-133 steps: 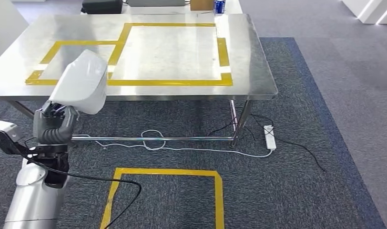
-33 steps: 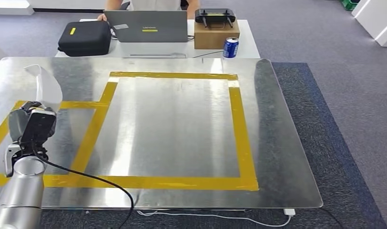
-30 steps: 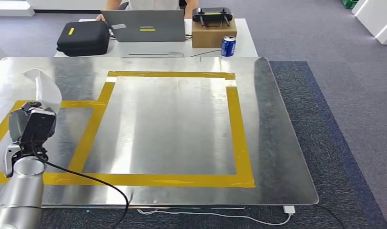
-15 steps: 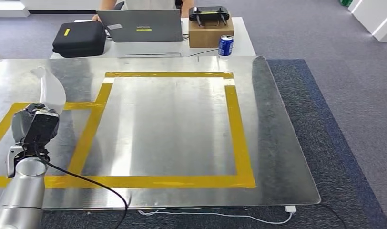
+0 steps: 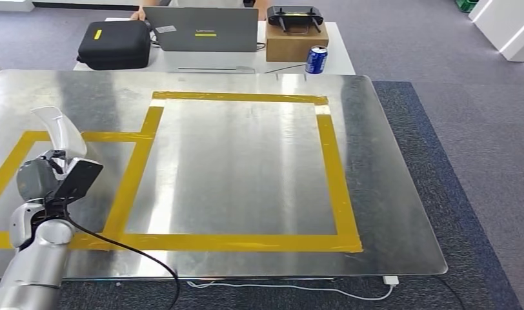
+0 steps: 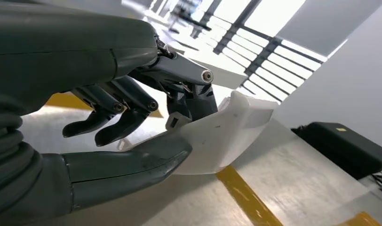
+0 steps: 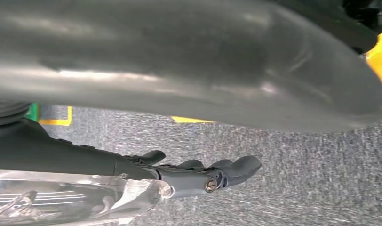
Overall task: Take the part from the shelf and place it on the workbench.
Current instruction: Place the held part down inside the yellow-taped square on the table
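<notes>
Floor: grey carpet (image 5: 453, 129), darker mat under the bench.
Workbench: steel workbench (image 5: 246, 168), shiny top, yellow tape (image 5: 330, 168) marking a big square plus a smaller outline at the robot's left.
Behind bench: white table (image 5: 337, 61) with a black case (image 5: 114, 44), open laptop (image 5: 204, 29), cardboard box (image 5: 293, 40) with a black controller (image 5: 297, 14) on top, blue can (image 5: 317, 59) beside the box. A person's hand (image 5: 141, 13) rests by the laptop.
Cable: white power cable (image 5: 292, 287) on the floor at the bench's near edge.
Left hand: left hand (image 5: 50, 177) above the bench's left tape outline, thumb under and fingers (image 6: 118, 106) over the part, pinching it.
Part: white curved plastic part (image 5: 58, 129), held in the left hand, sticking up and away from the robot; off the surface, above the bench.
Right hand: right hand (image 7: 198, 174) over carpet, fingers loosely extended, holding nothing.
</notes>
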`<state>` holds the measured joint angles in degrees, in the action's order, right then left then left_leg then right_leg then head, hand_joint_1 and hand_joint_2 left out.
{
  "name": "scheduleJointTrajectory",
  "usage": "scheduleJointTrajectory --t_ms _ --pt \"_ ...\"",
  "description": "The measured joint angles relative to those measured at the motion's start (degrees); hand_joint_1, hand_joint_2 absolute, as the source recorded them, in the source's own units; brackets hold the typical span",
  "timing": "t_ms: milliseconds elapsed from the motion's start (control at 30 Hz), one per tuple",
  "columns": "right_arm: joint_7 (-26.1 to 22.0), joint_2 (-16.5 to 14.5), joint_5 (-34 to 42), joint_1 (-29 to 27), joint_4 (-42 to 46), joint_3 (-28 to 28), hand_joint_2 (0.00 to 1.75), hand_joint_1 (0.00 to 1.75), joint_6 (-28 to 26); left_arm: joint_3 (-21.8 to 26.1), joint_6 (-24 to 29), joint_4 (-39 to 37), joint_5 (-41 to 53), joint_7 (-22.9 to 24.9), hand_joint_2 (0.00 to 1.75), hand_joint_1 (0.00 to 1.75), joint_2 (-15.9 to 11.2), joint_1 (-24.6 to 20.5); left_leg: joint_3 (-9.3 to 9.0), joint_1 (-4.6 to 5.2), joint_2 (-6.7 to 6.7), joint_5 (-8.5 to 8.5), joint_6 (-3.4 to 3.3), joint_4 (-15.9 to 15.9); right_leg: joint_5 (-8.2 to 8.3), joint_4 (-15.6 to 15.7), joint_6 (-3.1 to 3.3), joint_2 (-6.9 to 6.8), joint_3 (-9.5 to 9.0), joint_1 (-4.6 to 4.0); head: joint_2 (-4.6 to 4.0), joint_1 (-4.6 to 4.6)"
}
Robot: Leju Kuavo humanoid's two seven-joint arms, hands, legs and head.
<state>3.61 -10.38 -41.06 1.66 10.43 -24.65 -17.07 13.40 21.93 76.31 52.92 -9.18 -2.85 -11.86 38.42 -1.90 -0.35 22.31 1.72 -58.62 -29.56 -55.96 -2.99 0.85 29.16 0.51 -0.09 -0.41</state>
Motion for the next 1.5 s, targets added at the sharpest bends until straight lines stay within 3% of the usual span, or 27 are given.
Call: scheduleJointTrajectory --t_ms 67,233,333,567,700,933,1067,1300,1500 --pt "0.07 0.00 -0.13 0.19 0.00 -0.01 0.00 0.00 0.28 -0.44 1.35 -0.19 6.32 2.41 1.75 1.75 -1.02 -0.38 -0.01 0.00 0.01 -0.14 -0.09 0.01 -0.05 -0.16 -0.45 0.01 0.14 0.01 0.00 -0.01" --pt "1.03 0.00 -0.11 0.30 0.02 -0.32 0.00 0.00 0.68 -1.05 4.36 -0.22 13.98 4.64 1.75 1.75 -2.55 0.12 -0.05 -0.01 0.00 -0.72 0.06 0.10 0.37 -0.84 -0.75 -0.01 0.48 -0.03 0.00 -0.03" --pt "0.74 -0.01 0.12 0.30 0.02 -0.80 0.00 0.00 0.62 -1.29 5.56 1.07 15.48 4.90 1.75 1.75 -2.64 1.70 -0.05 -0.01 0.00 -0.87 0.20 0.16 0.43 -1.13 -0.65 0.01 0.66 -0.08 0.00 -0.03" --pt "0.26 0.00 0.30 0.30 0.02 -1.94 0.00 0.00 0.50 -1.96 2.20 4.97 15.84 3.66 1.75 1.75 -3.23 5.93 -0.05 -0.06 0.00 -1.04 0.44 0.21 0.35 -1.55 -0.38 -0.01 0.90 -0.15 0.00 -0.03" --pt "0.21 0.00 0.27 0.30 0.03 -2.38 0.00 0.00 0.59 -2.27 0.99 5.51 15.26 2.85 1.75 0.00 -3.57 6.51 -0.05 -0.06 0.00 -1.08 0.50 0.21 0.34 -1.71 -0.31 -0.01 0.99 -0.16 0.00 -0.04" --pt "0.15 0.00 0.03 0.31 0.04 -2.90 0.00 0.00 0.61 -3.71 -0.87 7.09 14.95 2.70 1.75 0.00 -3.66 6.92 -0.05 -0.06 -0.01 -1.17 0.63 0.22 0.36 -1.88 -0.21 -0.01 1.09 -0.18 0.00 -0.03" --pt "0.18 0.00 -0.01 0.32 0.04 -3.09 0.00 0.00 0.63 -3.82 -1.07 7.40 14.87 3.00 0.00 0.00 -3.66 6.93 -0.05 -0.07 -0.01 -1.20 0.65 0.22 0.36 -1.93 -0.20 -0.01 1.12 -0.18 0.00 -0.03" --pt "0.62 0.00 -0.58 0.32 0.04 -3.20 0.00 0.00 0.98 -4.04 -1.41 7.80 9.45 2.24 0.00 0.00 -3.38 6.92 -0.05 -0.08 -0.01 -1.23 0.69 0.22 0.39 -2.00 -0.15 -0.01 1.17 -0.18 0.00 -0.03" --pt "-0.29 0.00 -1.10 0.34 0.06 -3.35 0.00 0.00 1.02 -2.56 -9.51 9.71 -17.38 -6.28 0.00 0.00 -1.44 6.86 -0.05 -0.08 -0.01 -1.24 0.69 0.22 0.41 -2.02 -0.13 0.00 1.18 -0.18 0.00 -0.02"
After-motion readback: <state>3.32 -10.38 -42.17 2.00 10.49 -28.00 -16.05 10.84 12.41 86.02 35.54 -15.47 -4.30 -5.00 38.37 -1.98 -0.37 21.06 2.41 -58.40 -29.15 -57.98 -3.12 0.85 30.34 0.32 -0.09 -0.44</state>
